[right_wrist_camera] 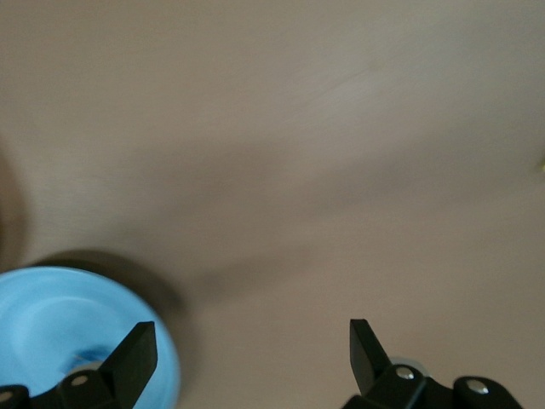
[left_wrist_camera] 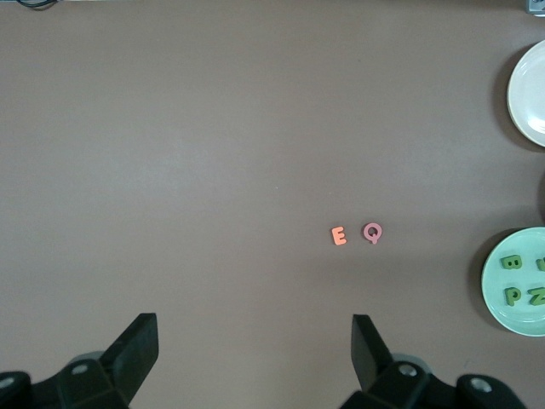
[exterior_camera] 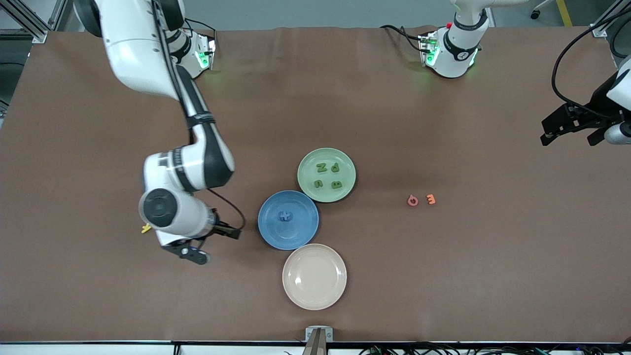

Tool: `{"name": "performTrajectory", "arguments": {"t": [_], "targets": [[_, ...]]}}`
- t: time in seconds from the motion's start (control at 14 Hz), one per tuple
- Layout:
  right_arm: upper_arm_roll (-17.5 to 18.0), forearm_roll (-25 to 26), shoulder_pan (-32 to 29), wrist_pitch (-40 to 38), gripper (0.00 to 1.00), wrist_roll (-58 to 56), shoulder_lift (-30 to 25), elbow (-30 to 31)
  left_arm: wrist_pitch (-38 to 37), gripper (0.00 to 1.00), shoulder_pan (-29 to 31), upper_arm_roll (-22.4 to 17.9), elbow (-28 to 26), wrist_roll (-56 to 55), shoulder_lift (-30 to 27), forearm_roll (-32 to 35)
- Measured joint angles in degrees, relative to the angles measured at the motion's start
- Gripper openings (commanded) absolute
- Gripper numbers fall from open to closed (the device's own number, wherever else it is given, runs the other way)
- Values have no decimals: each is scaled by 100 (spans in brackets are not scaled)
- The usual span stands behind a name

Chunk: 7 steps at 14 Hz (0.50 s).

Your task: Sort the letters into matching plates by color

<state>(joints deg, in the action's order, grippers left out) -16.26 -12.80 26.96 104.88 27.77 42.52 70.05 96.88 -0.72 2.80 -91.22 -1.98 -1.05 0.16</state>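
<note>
The brown-covered worktop point(exterior_camera: 345, 98) carried three round glossy plates clustered near its middle, closer to the edge by the front camera. The pale green plate point(exterior_camera: 347, 165) lay farthest from that camera and held four small green foam letters point(exterior_camera: 328, 176). The blue plate point(exterior_camera: 300, 231) sat just beside it, nearer the camera and toward the right arm's end, with blue foam letters point(exterior_camera: 285, 216) stacked at its centre; how many lay there could not be told. The cream plate point(exterior_camera: 314, 276) lay nearest the camera, its rim touching or almost touching the blue one.

A pink foam Q point(exterior_camera: 412, 200) and an orange foam E point(exterior_camera: 431, 199) lay side by side on the bare worktop toward the left arm's end, well apart from the plates. A small yellow foam piece point(exterior_camera: 146, 228) showed beside the right arm's wrist.

The right gripper point(right_wrist_camera: 251, 341) hung over the bare worktop just beside the blue plate's rim, fingers spread wide and holding nothing. The left gripper point(left_wrist_camera: 255, 336) waited above the left arm's end of the worktop, fingers wide and empty.
</note>
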Motion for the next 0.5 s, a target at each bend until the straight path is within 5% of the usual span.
{"name": "performTrajectory", "arguments": {"t": [0.5], "targets": [[-590, 89, -735, -1391, 100, -2353, -865, 4, 0, 100, 0, 0, 11, 0, 0, 0]]}}
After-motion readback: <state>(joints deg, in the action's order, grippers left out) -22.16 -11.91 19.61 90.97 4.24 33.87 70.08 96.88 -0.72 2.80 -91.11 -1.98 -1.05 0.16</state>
